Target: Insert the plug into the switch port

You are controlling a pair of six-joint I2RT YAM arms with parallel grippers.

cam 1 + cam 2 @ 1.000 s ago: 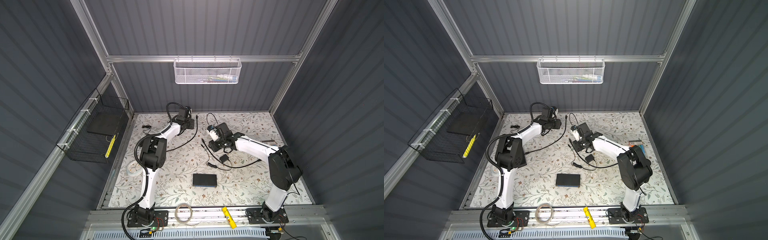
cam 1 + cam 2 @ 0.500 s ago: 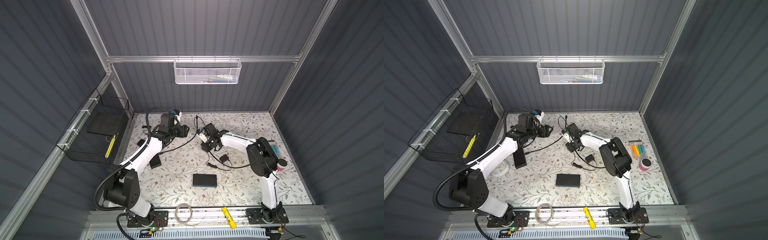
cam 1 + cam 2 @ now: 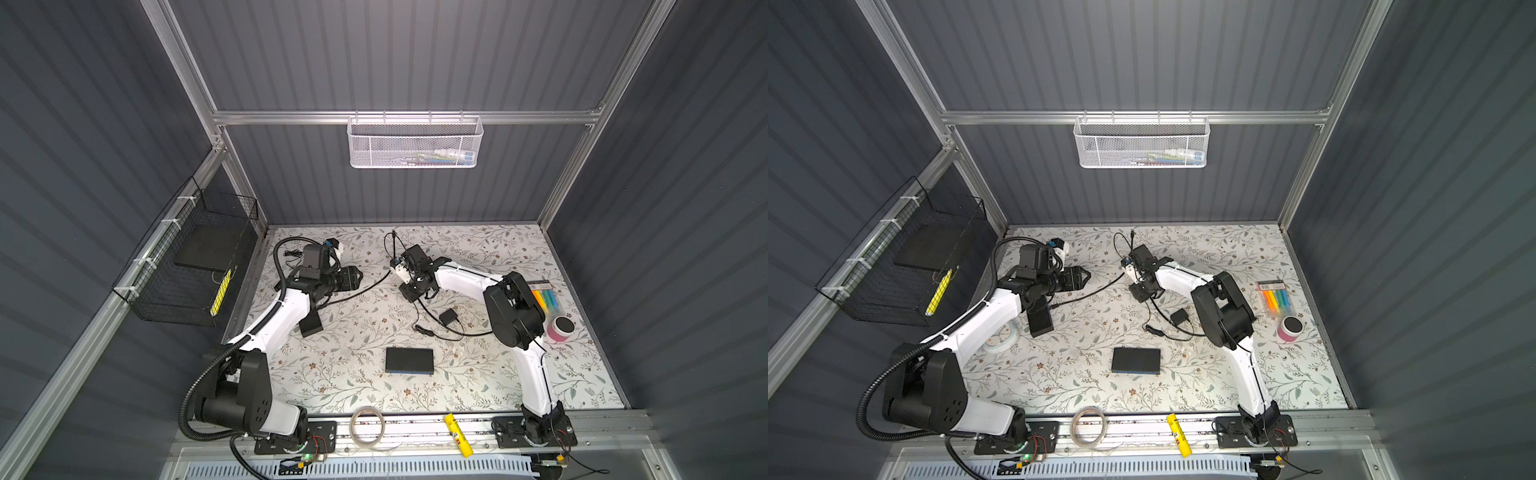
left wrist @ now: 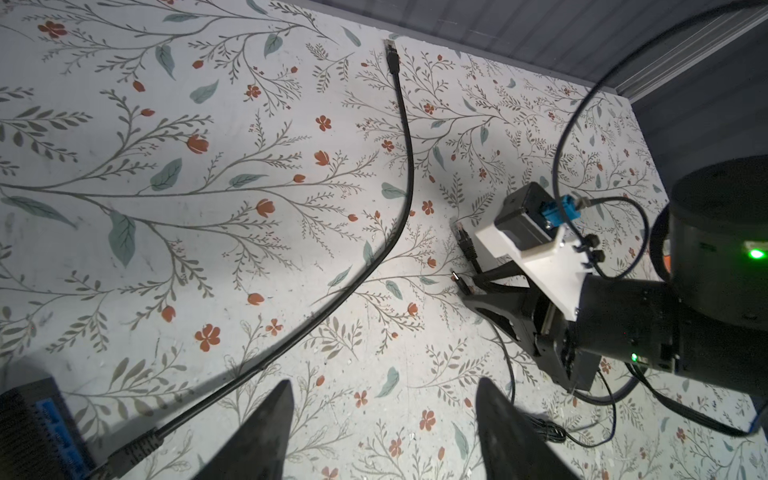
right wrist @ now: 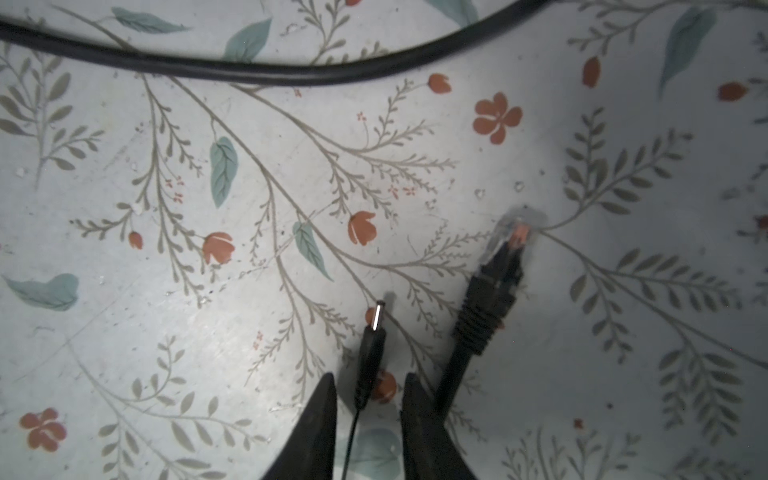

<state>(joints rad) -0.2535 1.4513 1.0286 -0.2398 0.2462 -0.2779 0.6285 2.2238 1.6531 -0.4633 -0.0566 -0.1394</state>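
– Although the marker pack (image 3: 545, 301) at the right edge carries a printed strip, can you read it in a top view?
– No, it's too small. So is the print on the yellow tube (image 3: 458, 441) at the lower edge. Nearby are a pink pot (image 3: 561, 330), a tape roll (image 3: 367, 426), a flat black box (image 3: 409, 360) at centre and a power adapter (image 3: 449, 316).
– What has changed since a second ago?
– Both arms have swung. The right arm (image 3: 515, 311) pulled its elbow in, uncovering the marker pack and pink pot. The switch (image 3: 1040, 320) now shows beside the left arm (image 3: 984, 320).
– And the left wrist view?
– The left gripper (image 4: 382, 399) gapes wide and empty. The switch sits in the lower left corner with its blue ports (image 4: 62, 432) showing. A thick cable (image 4: 409, 174) runs from there to the upper middle. At right, the right gripper (image 4: 460, 284) points down beside the network plug (image 4: 465, 241).
– The right wrist view?
– The right gripper's jaws stand narrow, straddling a thin plug (image 5: 374, 332) without visibly pinching it. The network plug lies on the table (image 5: 166, 291) just right of them.
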